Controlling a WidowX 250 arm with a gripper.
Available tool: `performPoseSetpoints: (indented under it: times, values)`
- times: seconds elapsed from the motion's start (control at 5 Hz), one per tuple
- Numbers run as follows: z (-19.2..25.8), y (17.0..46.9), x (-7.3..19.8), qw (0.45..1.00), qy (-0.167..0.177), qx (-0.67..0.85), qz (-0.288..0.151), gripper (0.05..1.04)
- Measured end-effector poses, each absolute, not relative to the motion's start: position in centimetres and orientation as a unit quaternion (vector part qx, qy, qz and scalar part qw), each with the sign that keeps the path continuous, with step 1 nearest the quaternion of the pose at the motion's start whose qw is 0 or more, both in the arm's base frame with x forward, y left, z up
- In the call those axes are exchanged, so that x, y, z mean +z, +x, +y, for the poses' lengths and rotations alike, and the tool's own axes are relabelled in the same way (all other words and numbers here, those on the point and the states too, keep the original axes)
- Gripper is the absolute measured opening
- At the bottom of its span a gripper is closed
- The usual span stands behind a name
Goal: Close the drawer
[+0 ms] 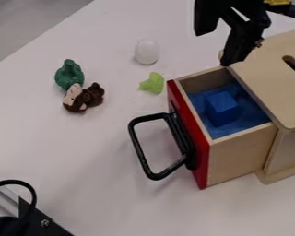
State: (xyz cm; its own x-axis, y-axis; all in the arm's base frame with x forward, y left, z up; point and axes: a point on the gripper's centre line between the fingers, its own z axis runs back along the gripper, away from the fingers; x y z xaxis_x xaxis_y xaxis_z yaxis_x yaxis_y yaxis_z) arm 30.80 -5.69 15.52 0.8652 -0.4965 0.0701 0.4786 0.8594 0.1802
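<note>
Nearest us, a thin black loop [32, 189] is arching at the lower left. We are looking at a pale wooden drawer with a red front [193, 138], standing pulled out of a pale wooden box [267, 87], its black metal handle [138, 147] facing left and a blue cube [222, 107] lying inside. Near its far corner, the black two-finger gripper [216, 48] is hanging with its fingers spread. We are also seeing a white egg-shaped toy [147, 51] and a light green toy [153, 83] resting on the white table [70, 152].
</note>
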Motion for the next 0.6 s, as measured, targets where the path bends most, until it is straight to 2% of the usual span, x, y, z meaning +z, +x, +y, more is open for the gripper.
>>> performPoseSetpoints:
  times: [0.2,0.4,0.6]
  values:
    - [-5.69,30.53,14.59,0.963,0.076,-0.254,-0.041,0.999]
    - [-5.47,30.18,13.78,0.964,0.059,-0.257,-0.033,0.999]
    - [-4.81,29.67,13.87,0.960,0.038,-0.275,-0.045,0.999]
